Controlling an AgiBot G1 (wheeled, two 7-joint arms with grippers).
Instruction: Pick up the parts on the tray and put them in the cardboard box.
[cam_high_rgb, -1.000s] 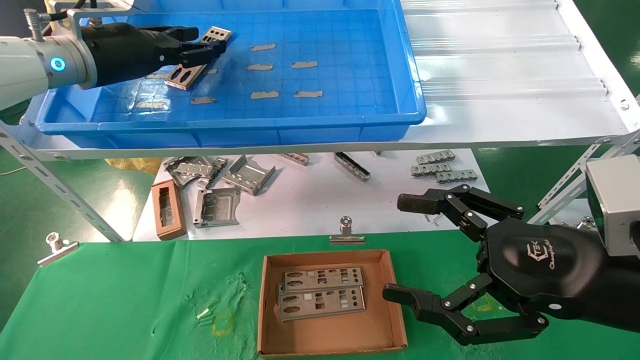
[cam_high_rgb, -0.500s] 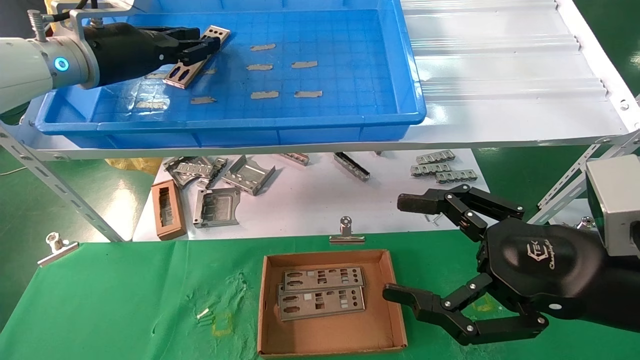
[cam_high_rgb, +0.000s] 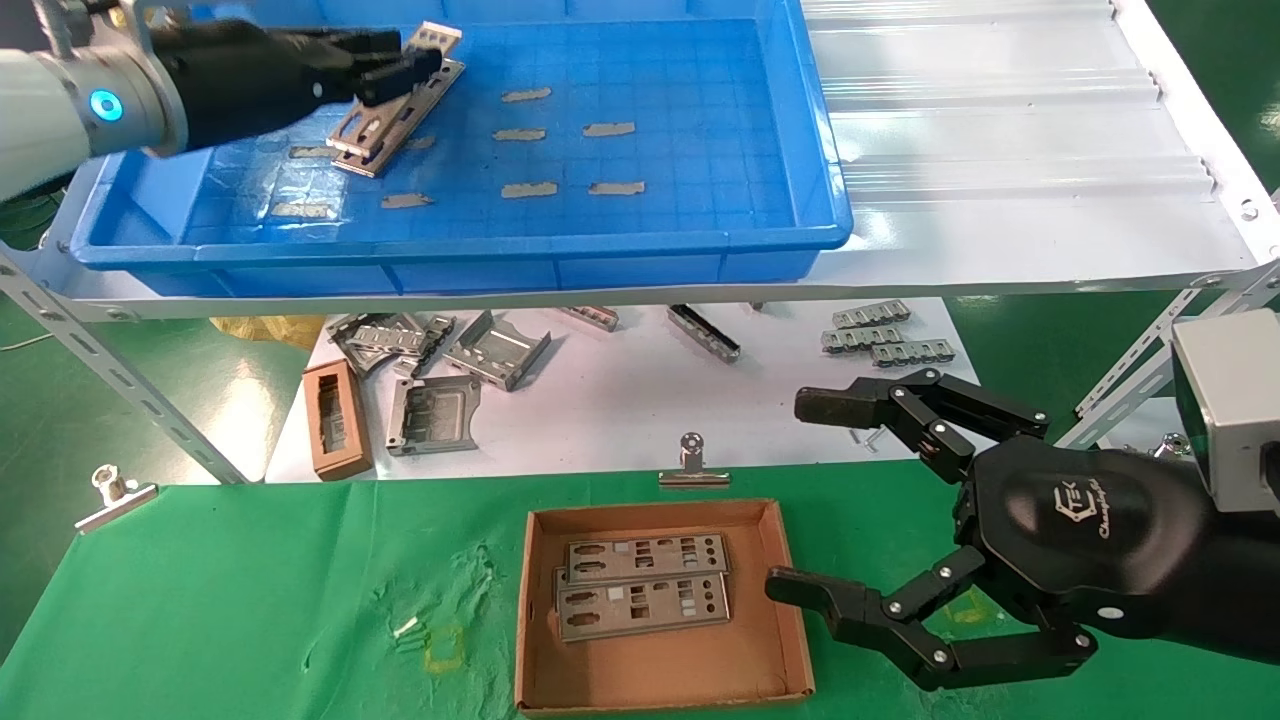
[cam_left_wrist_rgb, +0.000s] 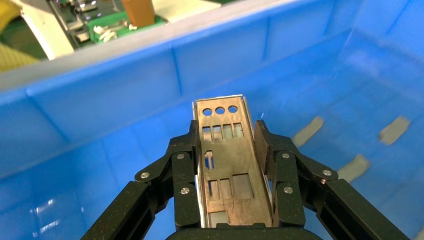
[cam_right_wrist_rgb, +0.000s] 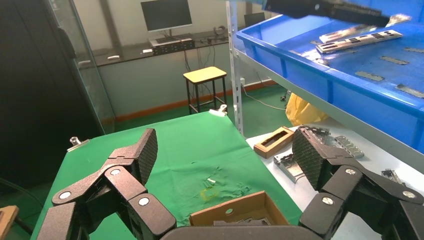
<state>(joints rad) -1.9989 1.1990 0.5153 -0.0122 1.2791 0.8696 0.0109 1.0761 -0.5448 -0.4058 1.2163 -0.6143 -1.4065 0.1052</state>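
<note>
Currently two silver-grey punched metal strips (cam_high_rgb: 642, 586) in shallow brown cardboard box (cam_high_rgb: 660, 680) | left gripper (cam_high_rgb: 405, 68) clamps third strip (cam_left_wrist_rgb: 223, 165) above bright-blue plastic tray (cam_high_rgb: 640, 245) | right gripper (cam_high_rgb: 810, 497) wide, empty, beside box.

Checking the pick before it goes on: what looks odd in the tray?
The left tool is shut on a part, but a second part lies just beneath it in the tray, not lifted.

Three views: one high, two on the wrists

Head camera looks down; both wrist cameras, one close, one far, share the tray (cam_high_rgb: 640, 250) (cam_left_wrist_rgb: 100, 95) (cam_right_wrist_rgb: 350, 95).
</note>
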